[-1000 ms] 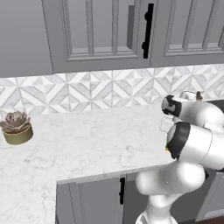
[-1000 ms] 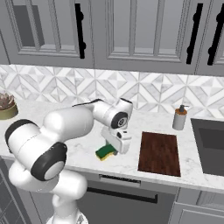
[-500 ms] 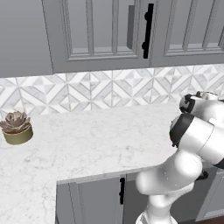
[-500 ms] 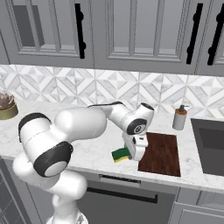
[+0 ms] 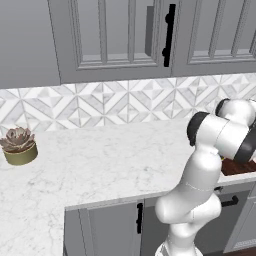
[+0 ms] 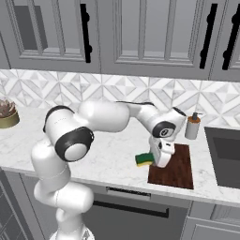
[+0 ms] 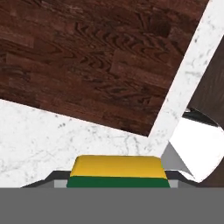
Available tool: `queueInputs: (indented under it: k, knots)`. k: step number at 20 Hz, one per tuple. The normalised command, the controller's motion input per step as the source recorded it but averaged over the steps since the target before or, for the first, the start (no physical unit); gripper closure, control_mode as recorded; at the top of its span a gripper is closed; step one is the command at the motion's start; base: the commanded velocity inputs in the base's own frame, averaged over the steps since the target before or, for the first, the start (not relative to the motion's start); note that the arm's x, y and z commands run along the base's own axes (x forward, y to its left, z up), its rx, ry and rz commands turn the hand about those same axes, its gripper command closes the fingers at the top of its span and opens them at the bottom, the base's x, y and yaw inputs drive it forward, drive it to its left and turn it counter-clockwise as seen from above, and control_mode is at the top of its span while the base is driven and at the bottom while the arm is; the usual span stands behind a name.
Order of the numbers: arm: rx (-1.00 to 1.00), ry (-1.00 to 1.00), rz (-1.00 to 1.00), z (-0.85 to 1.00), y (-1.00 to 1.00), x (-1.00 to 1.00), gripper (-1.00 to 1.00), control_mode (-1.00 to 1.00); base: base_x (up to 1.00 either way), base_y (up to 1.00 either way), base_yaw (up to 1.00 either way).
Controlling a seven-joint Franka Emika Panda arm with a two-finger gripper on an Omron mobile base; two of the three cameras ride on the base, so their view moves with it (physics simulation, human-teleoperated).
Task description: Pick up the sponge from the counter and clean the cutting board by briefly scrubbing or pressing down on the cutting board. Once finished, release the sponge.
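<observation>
The counter (image 6: 108,154) is seen as a broad white marble-look top beneath grey cabinets. The cutting board (image 6: 176,165) lies flat on it, between the arm and the sink (image 6: 227,154), with a soap dispenser (image 6: 191,126) behind it. The gripper (image 6: 157,158) is held over the board's left edge, clamped on the sponge (image 6: 145,159), which is carried clear of the counter just beside the board. In the hand view the sponge (image 7: 118,171) is seen between the jaws, above marble, near the board's corner (image 7: 100,61)

Cutting board (image 6: 177,165) top bare, open to approach; soap bottle (image 6: 191,127) stands just behind its far edge.
</observation>
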Motion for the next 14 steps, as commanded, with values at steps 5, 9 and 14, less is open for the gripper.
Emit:
queueInputs:
  k: [5,9,14]
  knots:
    - [0.01,-0.06,-0.13,-0.01,-0.26,0.32,1.00,-1.00,0.00,0.00,0.00]
    - [0.00,-0.03,-0.12,-0.04,-0.21,0.50,1.00,-1.00,0.00,0.00,0.00]
    - [0.00,0.00,0.00,0.00,-0.33,0.52,1.00,-1.00,0.00,0.00,0.00]
